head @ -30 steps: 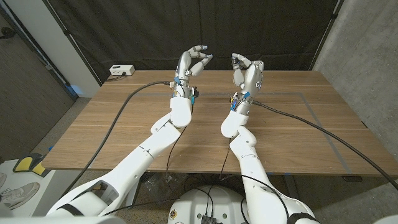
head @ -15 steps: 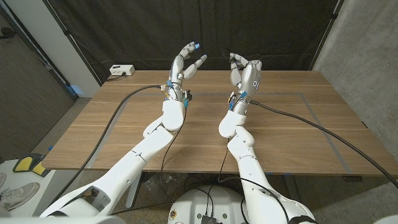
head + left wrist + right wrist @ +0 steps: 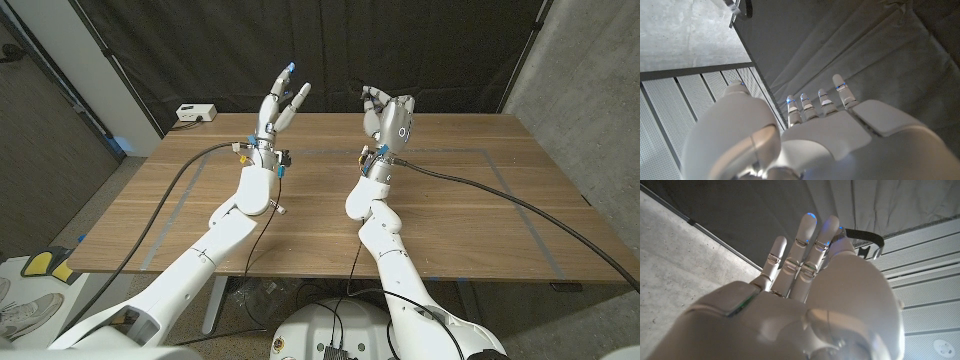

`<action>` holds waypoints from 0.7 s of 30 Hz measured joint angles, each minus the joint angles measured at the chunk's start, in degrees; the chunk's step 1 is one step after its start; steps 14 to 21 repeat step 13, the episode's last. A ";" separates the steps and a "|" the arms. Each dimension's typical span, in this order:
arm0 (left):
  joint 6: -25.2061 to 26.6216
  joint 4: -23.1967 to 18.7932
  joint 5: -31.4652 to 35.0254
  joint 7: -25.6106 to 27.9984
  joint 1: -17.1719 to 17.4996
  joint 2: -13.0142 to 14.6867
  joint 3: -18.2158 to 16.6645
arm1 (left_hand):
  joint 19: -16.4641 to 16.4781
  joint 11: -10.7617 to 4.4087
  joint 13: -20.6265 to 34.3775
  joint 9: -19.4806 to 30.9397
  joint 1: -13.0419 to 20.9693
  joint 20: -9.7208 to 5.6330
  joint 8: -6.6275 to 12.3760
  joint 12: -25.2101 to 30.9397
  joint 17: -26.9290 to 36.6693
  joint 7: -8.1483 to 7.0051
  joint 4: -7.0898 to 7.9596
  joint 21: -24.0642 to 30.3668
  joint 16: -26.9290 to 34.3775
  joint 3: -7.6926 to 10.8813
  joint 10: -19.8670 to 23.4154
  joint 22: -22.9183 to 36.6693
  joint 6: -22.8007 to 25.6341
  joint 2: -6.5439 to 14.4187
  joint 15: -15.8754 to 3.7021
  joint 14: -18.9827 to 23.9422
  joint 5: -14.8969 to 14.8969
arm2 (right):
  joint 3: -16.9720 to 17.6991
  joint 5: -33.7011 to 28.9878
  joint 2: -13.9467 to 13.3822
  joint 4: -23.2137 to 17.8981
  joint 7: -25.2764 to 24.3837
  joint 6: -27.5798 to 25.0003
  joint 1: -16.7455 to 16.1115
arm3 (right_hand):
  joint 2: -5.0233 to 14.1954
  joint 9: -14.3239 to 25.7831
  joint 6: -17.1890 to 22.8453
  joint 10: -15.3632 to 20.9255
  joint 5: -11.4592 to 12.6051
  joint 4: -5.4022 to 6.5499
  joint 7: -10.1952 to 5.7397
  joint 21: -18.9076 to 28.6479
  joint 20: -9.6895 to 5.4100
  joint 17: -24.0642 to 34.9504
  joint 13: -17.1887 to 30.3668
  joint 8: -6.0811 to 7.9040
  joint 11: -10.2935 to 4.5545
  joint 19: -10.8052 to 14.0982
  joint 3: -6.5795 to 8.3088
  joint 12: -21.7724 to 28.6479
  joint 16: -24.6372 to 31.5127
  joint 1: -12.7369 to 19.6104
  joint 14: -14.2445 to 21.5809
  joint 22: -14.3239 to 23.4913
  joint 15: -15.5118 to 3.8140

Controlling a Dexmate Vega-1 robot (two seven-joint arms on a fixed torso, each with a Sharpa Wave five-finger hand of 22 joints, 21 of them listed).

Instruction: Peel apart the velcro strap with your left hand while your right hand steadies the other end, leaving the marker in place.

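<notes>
Two hands aloft: left hand (image 3: 279, 103), right hand (image 3: 390, 116)

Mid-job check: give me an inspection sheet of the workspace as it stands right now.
Surface: wooden table, bare wood with faint taped outline.
Job's things: black velcro strap looped at the right hand's fingertips, off the table; marker not made out.
Clutter: small white box at the far left corner.
Hands: left hand raised, fingers apart, holding nothing; right hand raised, fingers curled, apparently holding the strap.
Cables: black cables trail from both wrists across the table.
Surroundings: black curtain behind, concrete wall to the right.
</notes>
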 measured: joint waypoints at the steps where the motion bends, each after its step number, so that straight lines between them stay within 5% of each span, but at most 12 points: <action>1: -0.16 0.52 -0.21 -0.20 0.07 0.30 -0.38 | 0.00 0.00 -0.11 0.00 -0.55 0.00 0.22 0.00 -0.03 0.00 0.43 -0.13 0.00 -0.15 0.00 0.05 0.00 0.29 0.00 -0.43 0.02 | -0.32 -0.42 -0.04 -0.15 0.01 -1.07 -0.03 | 0.06 0.00 0.02 0.00 0.15 0.00 -0.02 -0.16 -0.01 -0.18 0.00 -0.03 0.00 -0.01 0.00 0.00 -0.08 -0.06 -0.18 0.00 -0.14; 13: -6.52 6.20 -10.85 -11.30 -0.19 2.15 -2.85 | 0.00 0.53 -0.94 -0.27 -5.50 -0.01 0.66 0.45 -0.56 -0.11 2.59 -1.23 0.00 -1.34 -0.08 0.11 0.55 1.77 0.25 -0.86 0.41 | -3.03 -3.14 0.26 -0.90 0.03 -10.19 -0.33 | 0.38 0.02 0.51 0.00 0.37 0.17 -0.31 -0.60 -0.21 -0.76 -0.27 -0.19 0.00 -0.21 0.18 0.00 -0.27 -0.40 -0.39 -0.28 0.02; 21: -6.52 6.20 -10.85 -11.30 -0.19 2.15 -2.85 | 0.00 0.53 -0.94 -0.27 -5.50 -0.01 0.66 0.45 -0.56 -0.11 2.59 -1.23 0.00 -1.34 -0.08 0.11 0.55 1.77 0.25 -0.86 0.41 | -3.03 -3.14 0.26 -0.90 0.03 -10.19 -0.33 | 0.38 0.02 0.51 0.00 0.37 0.17 -0.31 -0.60 -0.21 -0.76 -0.27 -0.19 0.00 -0.21 0.18 0.00 -0.27 -0.40 -0.39 -0.28 0.02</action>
